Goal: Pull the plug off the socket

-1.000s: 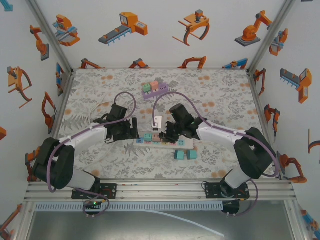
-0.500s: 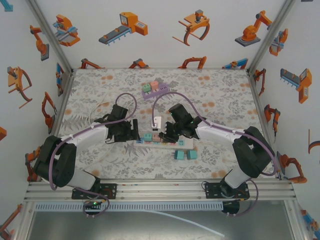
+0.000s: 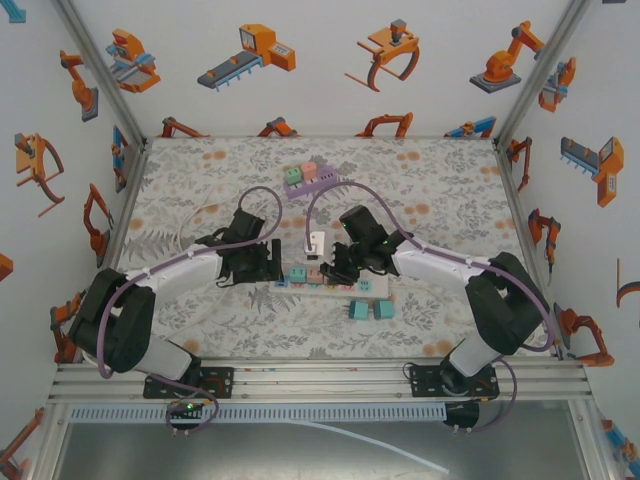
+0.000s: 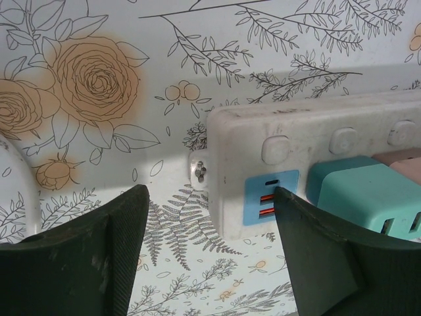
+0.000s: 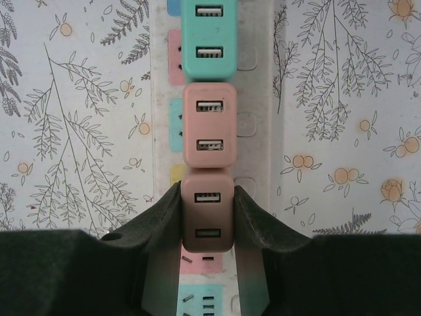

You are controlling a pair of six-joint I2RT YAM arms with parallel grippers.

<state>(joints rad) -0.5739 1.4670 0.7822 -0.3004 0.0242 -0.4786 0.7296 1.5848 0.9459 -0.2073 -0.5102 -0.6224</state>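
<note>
A white power strip lies across the middle of the table, with several plugs seated in it. In the right wrist view my right gripper is shut on a pink two-port plug, one finger on each side of it. Beyond it in the row sit a second pink plug and a teal plug. My left gripper is open at the strip's left end. Its right finger is over the strip's top face by a blue socket.
A white camera with a purple cable sits on my right wrist. Two loose teal plugs lie just in front of the strip. A purple block with coloured cubes stands at the back.
My right gripper has closed onto the pink plug. The left gripper has moved slightly right at the strip's left end.
</note>
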